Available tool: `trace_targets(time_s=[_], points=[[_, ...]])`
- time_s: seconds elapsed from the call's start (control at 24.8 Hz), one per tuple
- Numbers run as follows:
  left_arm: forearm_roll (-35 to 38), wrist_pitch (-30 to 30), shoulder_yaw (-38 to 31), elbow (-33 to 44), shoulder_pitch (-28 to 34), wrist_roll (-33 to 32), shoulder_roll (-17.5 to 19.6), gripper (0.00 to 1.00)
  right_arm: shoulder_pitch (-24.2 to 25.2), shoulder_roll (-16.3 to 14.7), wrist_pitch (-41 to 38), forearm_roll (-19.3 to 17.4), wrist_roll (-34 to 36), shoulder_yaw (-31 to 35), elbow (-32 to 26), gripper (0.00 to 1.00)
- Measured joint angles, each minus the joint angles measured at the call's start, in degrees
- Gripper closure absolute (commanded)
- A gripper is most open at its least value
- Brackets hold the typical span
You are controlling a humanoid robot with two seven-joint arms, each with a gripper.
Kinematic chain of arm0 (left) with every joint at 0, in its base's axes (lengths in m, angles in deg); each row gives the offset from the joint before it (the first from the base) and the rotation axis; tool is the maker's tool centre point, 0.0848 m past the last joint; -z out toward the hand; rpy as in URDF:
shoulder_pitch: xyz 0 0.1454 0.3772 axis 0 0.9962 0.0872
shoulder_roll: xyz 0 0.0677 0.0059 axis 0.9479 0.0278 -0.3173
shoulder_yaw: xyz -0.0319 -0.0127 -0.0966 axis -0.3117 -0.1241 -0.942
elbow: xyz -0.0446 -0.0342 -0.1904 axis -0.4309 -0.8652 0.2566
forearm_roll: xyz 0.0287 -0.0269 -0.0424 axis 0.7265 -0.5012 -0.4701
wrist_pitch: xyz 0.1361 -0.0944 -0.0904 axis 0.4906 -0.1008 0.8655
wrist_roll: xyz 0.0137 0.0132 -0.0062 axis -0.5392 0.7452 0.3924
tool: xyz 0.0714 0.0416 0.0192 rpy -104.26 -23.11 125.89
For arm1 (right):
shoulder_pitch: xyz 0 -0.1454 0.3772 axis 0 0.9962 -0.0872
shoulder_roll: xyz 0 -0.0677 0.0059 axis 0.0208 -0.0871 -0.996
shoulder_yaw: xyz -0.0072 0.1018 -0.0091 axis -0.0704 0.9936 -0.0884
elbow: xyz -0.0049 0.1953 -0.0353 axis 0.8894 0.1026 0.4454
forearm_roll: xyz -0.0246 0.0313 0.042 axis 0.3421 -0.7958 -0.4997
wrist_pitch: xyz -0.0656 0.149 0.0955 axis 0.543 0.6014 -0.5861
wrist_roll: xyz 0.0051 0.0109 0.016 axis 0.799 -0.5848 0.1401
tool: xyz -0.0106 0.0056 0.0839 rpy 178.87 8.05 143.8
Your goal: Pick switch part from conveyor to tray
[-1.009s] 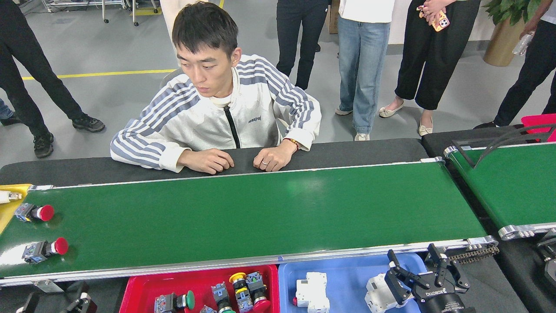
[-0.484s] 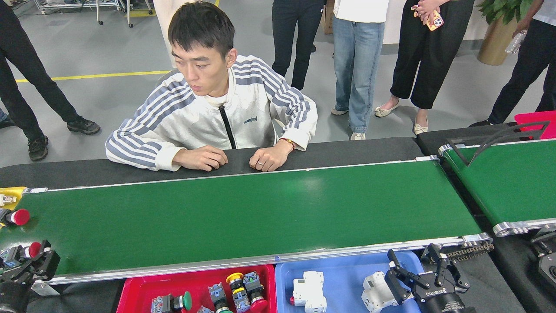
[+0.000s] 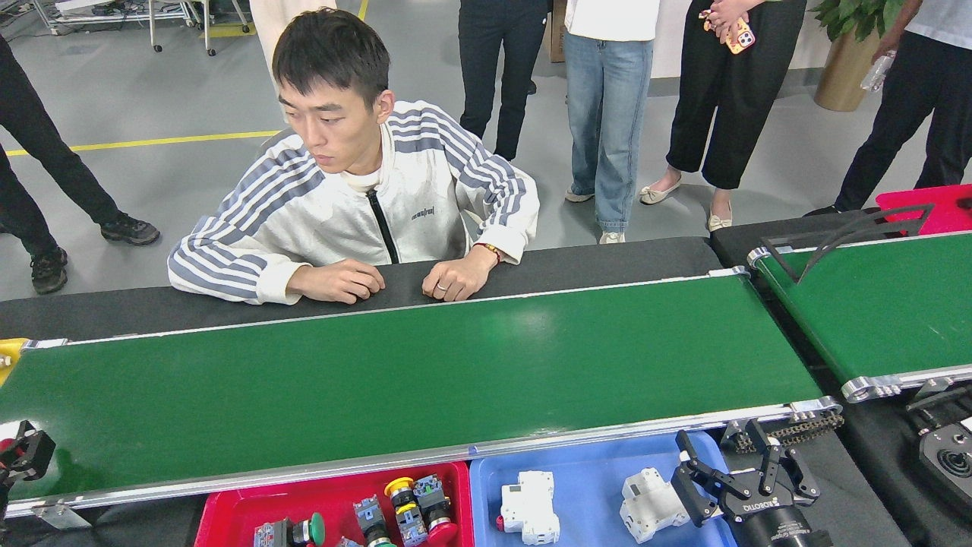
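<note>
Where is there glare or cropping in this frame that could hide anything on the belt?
Head view: a pale overhead sheen sits mid-belt on the conveyor, hiding nothing; the left gripper is cut by the left edge, its jaws unreadable; the right gripper is sharp and open.

Two trays (image 3: 592, 486) lie before the conveyor (image 3: 425, 380).

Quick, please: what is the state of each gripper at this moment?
Left gripper: mostly cut off at the frame edge; open or shut cannot be told.
Right gripper: open, black fingers spread, holding nothing, over the blue plastic tray.
</note>
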Motion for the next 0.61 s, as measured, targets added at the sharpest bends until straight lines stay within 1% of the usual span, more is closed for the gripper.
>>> trace_targets(time_s=[0.12, 0.28, 0.32, 0.36, 0.4, 0.48, 0.52, 0.56, 0.61], points=[[0.0, -2.0, 1.2, 0.3, 0.4, 0.0, 0.2, 0.04, 0.0, 0.0, -0.6, 0.0, 0.0, 0.0, 0.1, 0.00], [0.0, -2.9, 1.5, 0.1, 0.7, 0.0, 0.9, 0.05, 0.0, 0.0, -0.9, -0.1, 0.0, 0.0, 0.2, 0.00], [0.0, -3.3, 1.5, -0.3, 0.7, -0.1, 0.9, 0.06, 0.0, 0.0, -0.9, -0.1, 0.0, 0.0, 0.2, 0.00], [0.0, -3.9, 1.7, -0.8, 0.7, -0.3, 0.9, 0.11, 0.0, 0.0, -1.0, -0.1, 0.0, 0.0, 0.2, 0.00], [0.0, -4.5, 2.0, -1.3, 0.7, -0.4, 0.9, 0.20, 0.0, 0.0, -1.0, -0.1, 0.0, 0.0, 0.2, 0.00], [0.0, -5.5, 3.0, -2.2, 0.2, -0.5, 1.0, 0.43, 0.0, 0.0, -1.0, -0.1, 0.0, 0.0, 0.3, 0.00], [0.0, -5.7, 3.4, -2.7, -0.2, -0.5, 1.1, 0.56, -0.2, 0.0, -1.0, -0.1, 0.0, 0.0, 0.3, 0.00], [-0.1, -5.8, 3.6, -3.3, -0.6, -0.5, 1.1, 0.66, -0.5, 0.0, -1.0, -0.1, 0.0, 0.0, 0.3, 0.00], [-0.2, -5.9, 3.6, -3.8, -0.9, -0.4, 1.1, 0.74, -0.7, 0.0, -1.0, -0.1, 0.0, 0.0, 0.3, 0.00]])
